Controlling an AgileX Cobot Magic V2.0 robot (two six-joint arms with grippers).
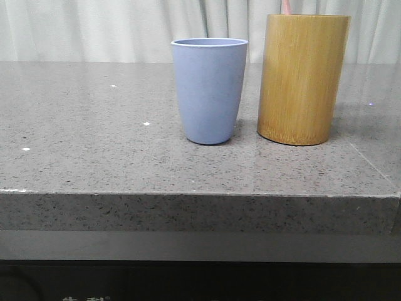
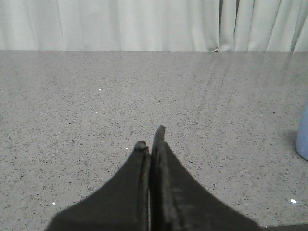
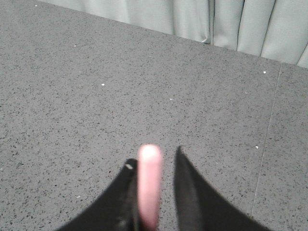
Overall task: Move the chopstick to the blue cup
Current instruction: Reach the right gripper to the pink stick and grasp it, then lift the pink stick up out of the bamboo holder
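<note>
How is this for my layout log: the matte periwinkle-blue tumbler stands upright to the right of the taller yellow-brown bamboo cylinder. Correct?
Wrong side: in the front view the matte periwinkle-blue tumbler stands upright to the left of the taller yellow-brown bamboo cylinder.

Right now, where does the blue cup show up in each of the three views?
Front view: blue cup stands mid-frame, just left of the bamboo holder.
Left wrist view: only a sliver of it at the right edge.
Right wrist view: not in it.
Shared landmark: the speckled grey countertop.
</note>
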